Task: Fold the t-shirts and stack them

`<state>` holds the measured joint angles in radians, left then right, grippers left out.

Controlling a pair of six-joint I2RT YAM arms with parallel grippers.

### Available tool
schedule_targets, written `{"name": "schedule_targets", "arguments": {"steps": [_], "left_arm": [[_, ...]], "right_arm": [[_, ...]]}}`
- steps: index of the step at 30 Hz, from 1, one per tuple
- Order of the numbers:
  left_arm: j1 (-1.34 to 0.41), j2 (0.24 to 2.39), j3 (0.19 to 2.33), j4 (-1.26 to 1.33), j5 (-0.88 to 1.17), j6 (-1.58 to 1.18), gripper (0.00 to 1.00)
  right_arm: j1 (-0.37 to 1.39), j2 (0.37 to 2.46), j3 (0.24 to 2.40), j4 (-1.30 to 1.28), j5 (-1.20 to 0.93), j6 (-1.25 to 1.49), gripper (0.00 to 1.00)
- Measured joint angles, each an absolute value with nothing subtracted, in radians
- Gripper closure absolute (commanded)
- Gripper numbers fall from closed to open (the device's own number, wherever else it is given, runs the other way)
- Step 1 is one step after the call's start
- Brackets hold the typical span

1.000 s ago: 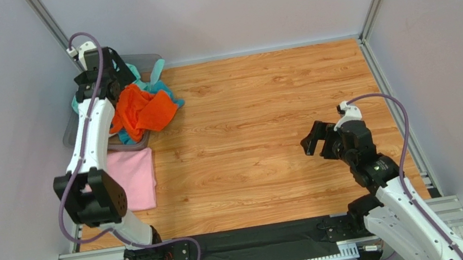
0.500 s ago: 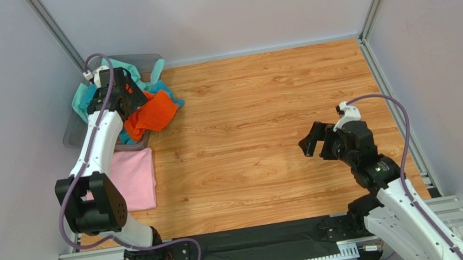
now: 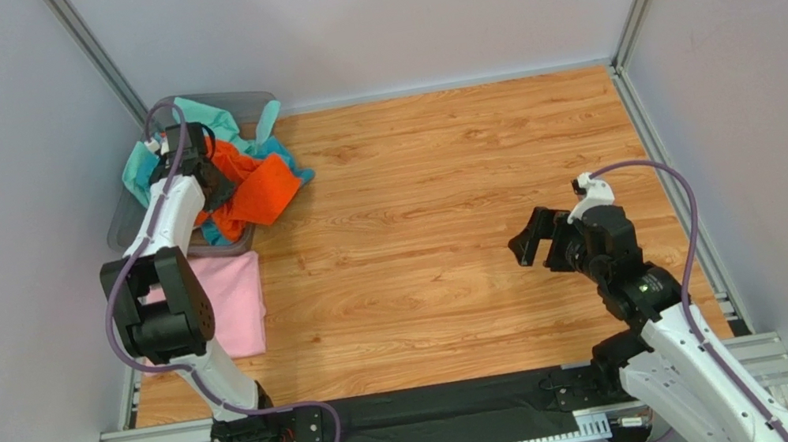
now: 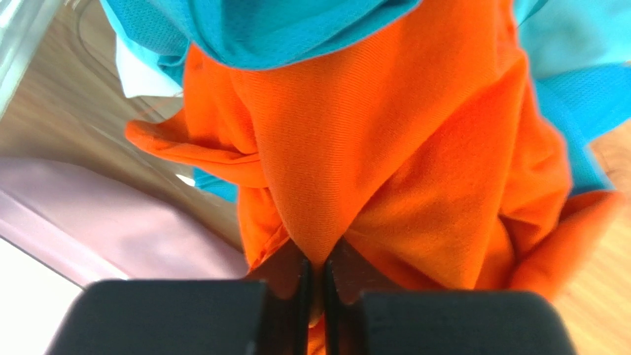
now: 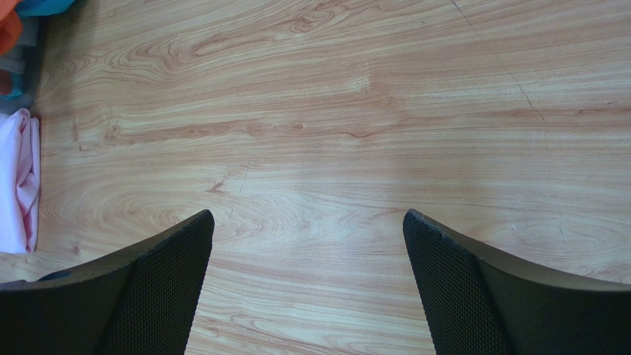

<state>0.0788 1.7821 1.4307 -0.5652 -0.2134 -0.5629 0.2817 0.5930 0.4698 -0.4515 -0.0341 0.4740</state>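
Left gripper, seen from the top cam, is down at the grey bin in the far left corner, jaws pressed nearly together on the orange shirt. That bin holds a messy heap: the orange one plus teal shirts, w/ some cloth hanging over the rim onto the table. A pink shirt lies folded flat on the wood just beside the bin, not in it. Right gripper hovers spread wide, well apart from it all, holding nothing. Left wrist cam next. Left gripper pinches only a thin fold of the orange shirt, and teal shirts lie over it. So a pull up could let the fold slip out, or drag the teal ones along, maybe tug the bin too, b/c they're tangled. Right wrist cam last. Right gripper is wide open over bare wood, w/ the pink shirt at the far left edge.
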Motion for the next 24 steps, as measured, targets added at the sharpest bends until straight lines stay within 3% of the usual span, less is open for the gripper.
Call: {"name": "schedule_targets", "arguments": {"steps": [5,16,24], "left_arm": [[0.080,1.717,1.430,-0.565,-0.157,-0.568,1.00],[0.079,1.237,1.437,-0.505,0.005,-0.620,1.00],[0.056,1.199,1.638,-0.487,0.187,-0.652,1.00]], "right_arm": [[0.282,0.593,0.470,-0.451,-0.033,0.474,0.00],[0.282,0.582,0.470,-0.451,-0.034,0.474,0.00],[0.282,0.572,0.470,-0.451,-0.032,0.474,0.00]]}}
